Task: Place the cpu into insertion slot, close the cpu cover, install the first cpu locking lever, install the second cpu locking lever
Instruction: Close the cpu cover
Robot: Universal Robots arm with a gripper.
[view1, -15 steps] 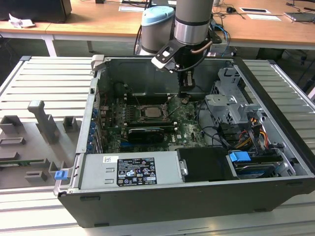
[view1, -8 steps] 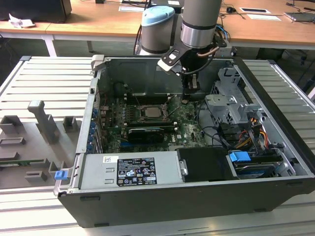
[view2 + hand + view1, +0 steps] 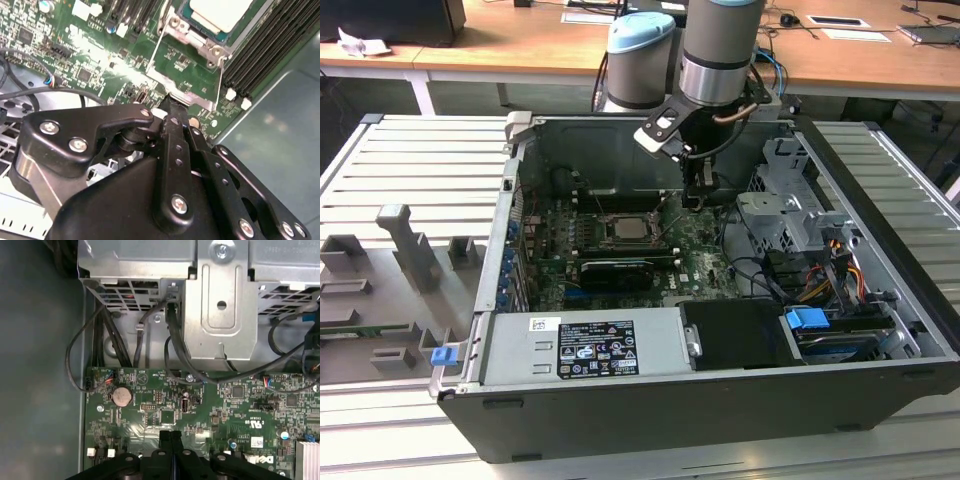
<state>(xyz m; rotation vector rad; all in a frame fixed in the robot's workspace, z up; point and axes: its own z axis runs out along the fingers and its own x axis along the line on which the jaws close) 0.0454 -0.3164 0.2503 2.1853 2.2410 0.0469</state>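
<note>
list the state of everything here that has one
cpu: seated in the insertion slot, face uncovered
cpu cover: open, clear of the cpu
gripper: shut, empty, tip by the cover's edge
computer case: side panel off, inside exposed

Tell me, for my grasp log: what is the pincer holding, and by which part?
Nothing: the pincer is shut with nothing in it; the cpu lies in the insertion slot.
</note>
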